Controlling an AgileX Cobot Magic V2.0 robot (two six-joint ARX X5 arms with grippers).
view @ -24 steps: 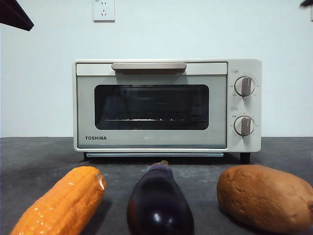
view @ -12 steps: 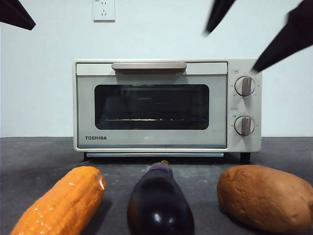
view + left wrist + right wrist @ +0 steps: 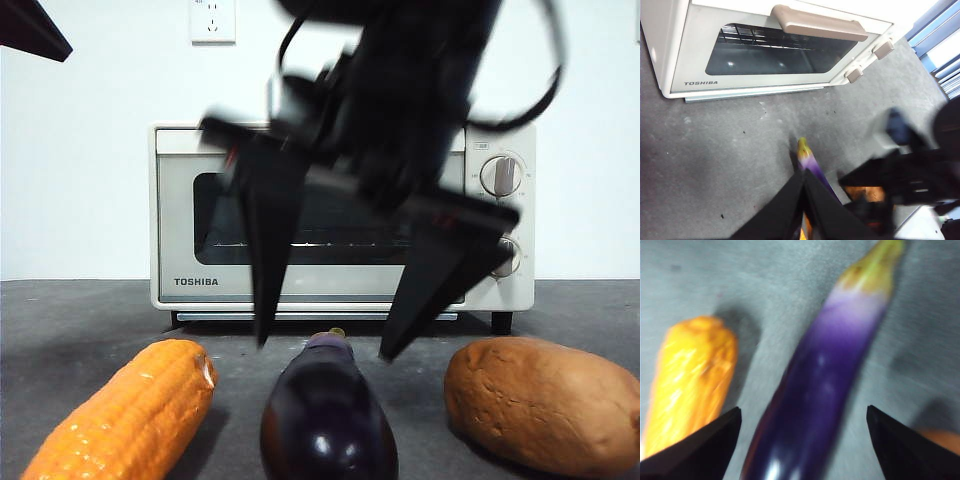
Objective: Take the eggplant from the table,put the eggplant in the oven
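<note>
Dark grey tabletop (image 3: 80,320) runs the full width in front of you, with a plain white wall and a socket (image 3: 212,20) behind. Your right pincer (image 3: 322,352) hangs in from above, blurred, its two black jaws spread wide and pointing down, their tips above and to either side of the stem end of the eggplant (image 3: 328,420) without touching it. In the right wrist view the eggplant (image 3: 825,385) lies between those open jaws. Your left pincer (image 3: 805,177) sits high at the left, jaws pressed together and empty.

You have the eggplant lying near on the tabletop, lengthwise, stem pointing away towards the oven (image 3: 340,215). An orange corn cob (image 3: 130,415) lies just beside it on the left, and a brown potato (image 3: 545,400) on the right, neither touching it. Between the two lies the gap where the pincer hangs.

Farther back the oven stands with its glass door shut, beige handle (image 3: 250,135) along the top and two knobs (image 3: 500,175) at the right. You can read TOSHIBA (image 3: 196,282) at the door's lower left.
</note>
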